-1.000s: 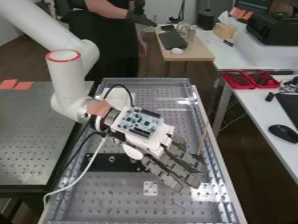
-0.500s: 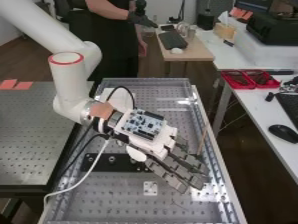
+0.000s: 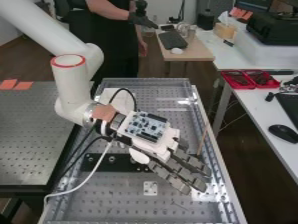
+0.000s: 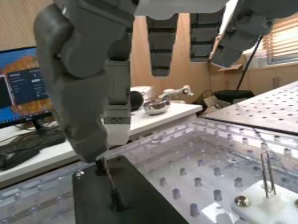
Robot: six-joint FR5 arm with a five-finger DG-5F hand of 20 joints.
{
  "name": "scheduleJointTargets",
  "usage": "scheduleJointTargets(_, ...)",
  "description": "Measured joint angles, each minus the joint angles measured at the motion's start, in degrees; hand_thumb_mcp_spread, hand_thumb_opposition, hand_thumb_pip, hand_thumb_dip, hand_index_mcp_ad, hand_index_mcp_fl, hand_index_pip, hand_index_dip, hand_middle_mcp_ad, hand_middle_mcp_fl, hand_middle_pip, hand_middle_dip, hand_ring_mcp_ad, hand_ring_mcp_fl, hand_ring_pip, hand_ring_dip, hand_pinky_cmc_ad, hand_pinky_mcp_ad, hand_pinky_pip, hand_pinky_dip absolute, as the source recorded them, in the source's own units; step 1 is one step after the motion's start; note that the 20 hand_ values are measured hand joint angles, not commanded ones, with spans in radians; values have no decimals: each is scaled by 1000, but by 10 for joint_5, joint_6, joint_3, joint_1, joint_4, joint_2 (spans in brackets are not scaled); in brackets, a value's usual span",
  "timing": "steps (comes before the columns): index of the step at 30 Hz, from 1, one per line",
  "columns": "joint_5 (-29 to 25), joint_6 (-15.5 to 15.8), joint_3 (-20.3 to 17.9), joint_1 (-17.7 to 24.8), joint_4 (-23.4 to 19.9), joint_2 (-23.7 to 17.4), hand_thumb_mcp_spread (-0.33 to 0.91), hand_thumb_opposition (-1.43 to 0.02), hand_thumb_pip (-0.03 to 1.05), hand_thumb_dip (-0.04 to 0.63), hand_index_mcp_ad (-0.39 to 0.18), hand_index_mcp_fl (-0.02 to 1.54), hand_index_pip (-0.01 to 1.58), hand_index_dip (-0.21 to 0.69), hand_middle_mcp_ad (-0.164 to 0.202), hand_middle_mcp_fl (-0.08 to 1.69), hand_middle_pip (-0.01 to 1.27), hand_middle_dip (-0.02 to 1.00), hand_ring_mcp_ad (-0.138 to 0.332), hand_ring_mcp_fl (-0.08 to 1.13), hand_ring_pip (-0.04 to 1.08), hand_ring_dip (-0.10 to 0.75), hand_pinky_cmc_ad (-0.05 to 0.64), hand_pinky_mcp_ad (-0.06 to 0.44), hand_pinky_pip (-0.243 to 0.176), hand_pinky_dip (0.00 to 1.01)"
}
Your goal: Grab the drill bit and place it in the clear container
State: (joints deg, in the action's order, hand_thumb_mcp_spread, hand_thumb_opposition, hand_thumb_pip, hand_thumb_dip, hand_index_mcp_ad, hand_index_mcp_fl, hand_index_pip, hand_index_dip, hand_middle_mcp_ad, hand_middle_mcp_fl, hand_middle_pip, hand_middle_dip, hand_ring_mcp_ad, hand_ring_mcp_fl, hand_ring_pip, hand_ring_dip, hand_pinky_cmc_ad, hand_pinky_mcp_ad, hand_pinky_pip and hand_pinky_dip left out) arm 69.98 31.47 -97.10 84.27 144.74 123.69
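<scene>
High view: dark-grey robot hand (image 3: 159, 147) over perforated grey surface (image 3: 123, 200); we cannot tell its grip. Wrist view: we see slim metallic drill bit (image 4: 110, 180) just beneath it, over flat black plate (image 4: 148, 206).

Across from me, bright light shows at the slatted blinds (image 4: 283, 36) of a window (image 4: 286, 59), beside a wood-toned wall (image 4: 185, 75). Dark brown floor (image 3: 30, 60) runs beneath a white desk (image 3: 250, 106), a small pale-wood table (image 3: 193, 56) and a grey, hole-dotted table (image 3: 33, 130).
</scene>
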Motion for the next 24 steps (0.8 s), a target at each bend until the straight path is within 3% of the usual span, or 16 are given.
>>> scheduleJointTargets(8, 6, 1, 3, -2, 3, 2, 675, -880, 387, 227, -239, 668, 1173, 267, 66, 138, 143, 157, 190, 12, 94, -5, 312, 182, -89, 192)
scheduleJointTargets(15, 10, 0, 5, -2, 6, 2, 635, -880, 346, 227, -239, 557, 998, 267, 66, 197, 143, 157, 190, 12, 94, -7, 312, 182, -89, 192)
scheduleJointTargets(24, 12, -1, 3, -2, 7, 0, 607, -869, 347, 227, -237, 522, 955, 262, 65, 201, 143, 157, 190, 12, 98, -7, 298, 182, -89, 192)
